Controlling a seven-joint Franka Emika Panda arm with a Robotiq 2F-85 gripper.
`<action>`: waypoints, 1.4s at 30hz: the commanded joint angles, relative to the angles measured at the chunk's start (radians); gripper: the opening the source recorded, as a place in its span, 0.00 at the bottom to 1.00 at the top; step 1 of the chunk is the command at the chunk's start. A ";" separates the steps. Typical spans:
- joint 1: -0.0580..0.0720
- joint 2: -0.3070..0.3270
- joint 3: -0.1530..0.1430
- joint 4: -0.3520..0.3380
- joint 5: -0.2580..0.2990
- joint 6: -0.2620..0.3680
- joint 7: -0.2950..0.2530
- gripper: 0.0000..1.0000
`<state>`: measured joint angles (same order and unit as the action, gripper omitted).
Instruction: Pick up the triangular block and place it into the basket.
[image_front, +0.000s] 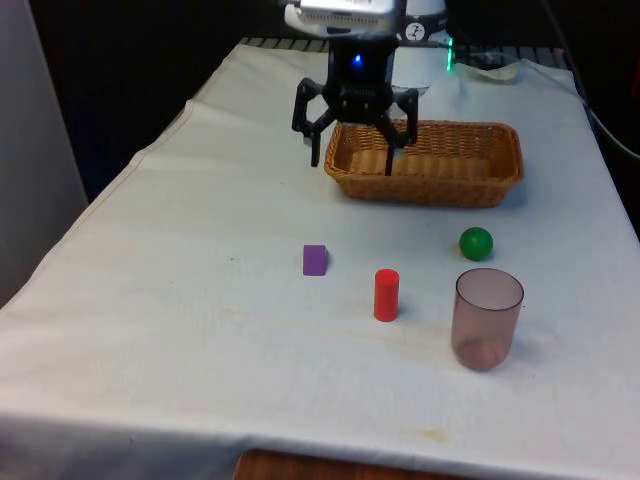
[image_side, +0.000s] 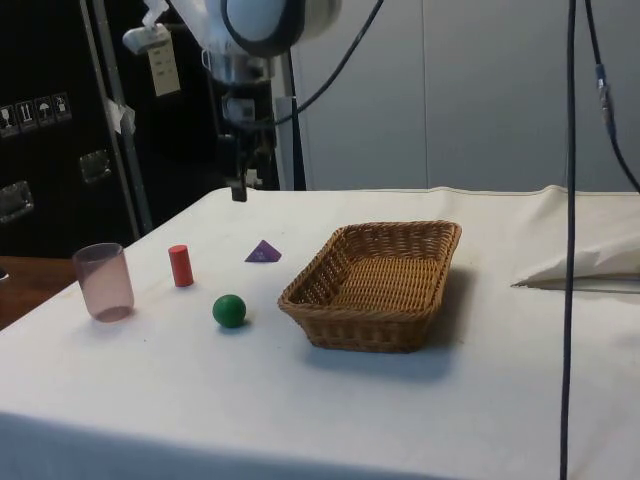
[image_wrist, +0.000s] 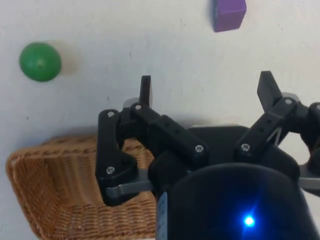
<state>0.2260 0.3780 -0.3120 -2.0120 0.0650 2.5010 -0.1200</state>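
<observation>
Hovering high near the top centre of the front view, the gripper (image_front: 352, 160) is hanging with its fingers spread apart and nothing between them, above the near-left edge of the basket (image_front: 505, 170). The purple triangular block (image_front: 315, 260) is lying on the cloth just left of centre in that frame, untouched, with a red cylinder (image_front: 386, 295) to its lower right. The task is seemingly sitting at its approach stage; the next move is calling for travelling towards the block and descending over it.
</observation>
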 joint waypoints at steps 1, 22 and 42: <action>-0.001 0.008 0.000 0.000 0.007 0.008 -0.005 1.00; -0.027 0.141 -0.001 0.055 0.205 0.072 -0.180 1.00; -0.046 0.253 -0.034 0.122 0.274 0.100 -0.285 1.00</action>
<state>0.1910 0.6270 -0.3570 -1.8940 0.3290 2.5910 -0.3940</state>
